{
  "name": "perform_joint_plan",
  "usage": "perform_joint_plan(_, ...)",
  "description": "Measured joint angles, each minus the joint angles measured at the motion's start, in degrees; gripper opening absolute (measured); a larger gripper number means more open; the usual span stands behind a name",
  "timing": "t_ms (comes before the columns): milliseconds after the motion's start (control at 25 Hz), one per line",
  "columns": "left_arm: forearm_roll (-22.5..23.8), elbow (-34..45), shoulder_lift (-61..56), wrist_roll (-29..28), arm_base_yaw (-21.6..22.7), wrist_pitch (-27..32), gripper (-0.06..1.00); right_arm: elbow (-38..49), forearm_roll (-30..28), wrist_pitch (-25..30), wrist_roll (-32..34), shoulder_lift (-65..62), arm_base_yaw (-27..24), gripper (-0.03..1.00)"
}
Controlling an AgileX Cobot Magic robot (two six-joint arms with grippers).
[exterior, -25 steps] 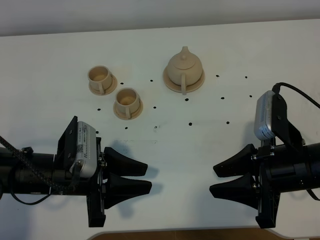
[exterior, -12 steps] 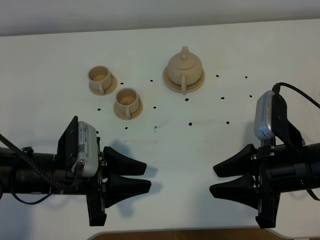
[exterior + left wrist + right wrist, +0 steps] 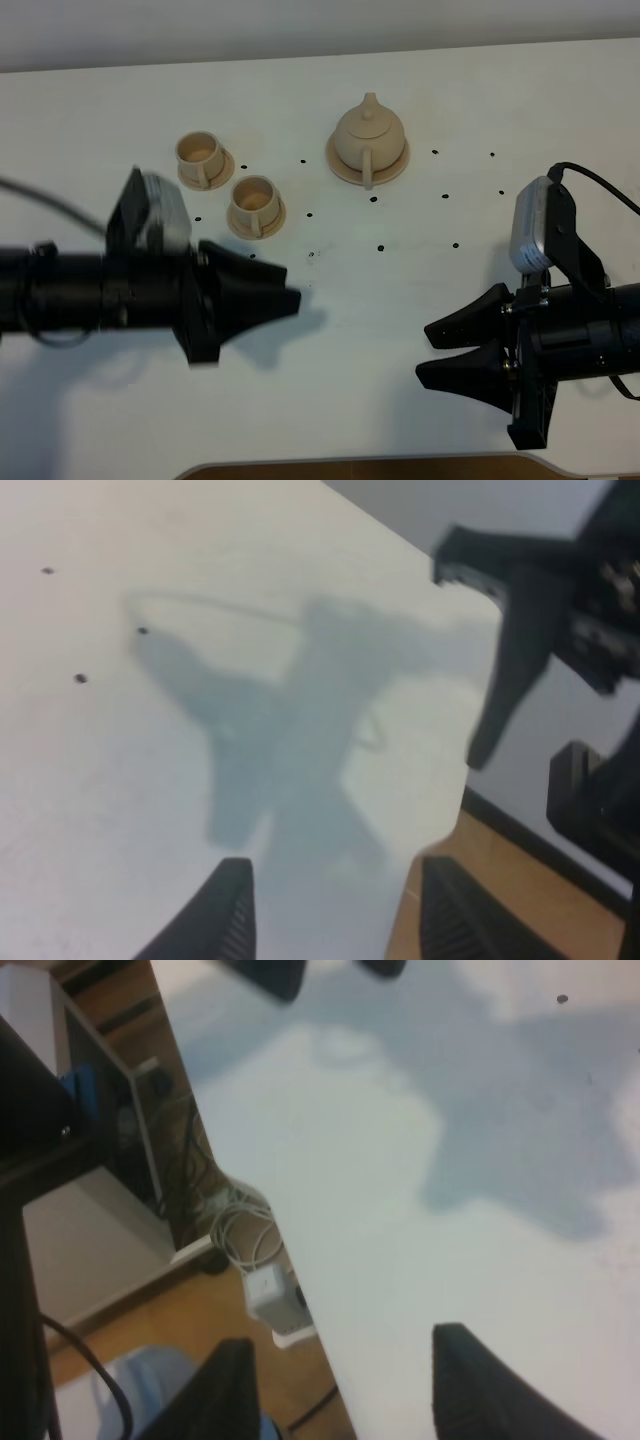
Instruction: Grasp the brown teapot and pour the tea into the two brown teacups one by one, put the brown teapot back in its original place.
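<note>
The brown teapot (image 3: 368, 138) stands upright on its round saucer at the back middle of the white table (image 3: 400, 270), lid on. To its left sit the two brown teacups, one farther back (image 3: 200, 158) and one nearer (image 3: 254, 205), each on a saucer. The tea is not in view. My left gripper (image 3: 290, 288) is motion-blurred, just in front of the nearer cup and touching nothing. In the left wrist view, the left gripper (image 3: 340, 920) is open over bare table. My right gripper (image 3: 425, 352) is open and empty at the front right, as the right wrist view (image 3: 340, 1390) also shows.
Small black dots (image 3: 380, 246) mark the tabletop between the crockery and the arms. The table's front edge (image 3: 350, 466) runs just in front of both arms. Below that edge the right wrist view shows floor with cables and a white adapter (image 3: 268, 1290).
My left arm has swung away from the front edge toward the cups and rolled, so it now looks blurred. The right arm has barely shifted. Teapot and cups have not moved.
</note>
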Motion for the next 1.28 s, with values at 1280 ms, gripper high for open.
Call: perform_joint_plan(1280,84.7,0.1,-47.1,-92.7,0.5,9.8,0.34,-19.9,-9.3,-14.7,25.6,0.3,0.0,0.40)
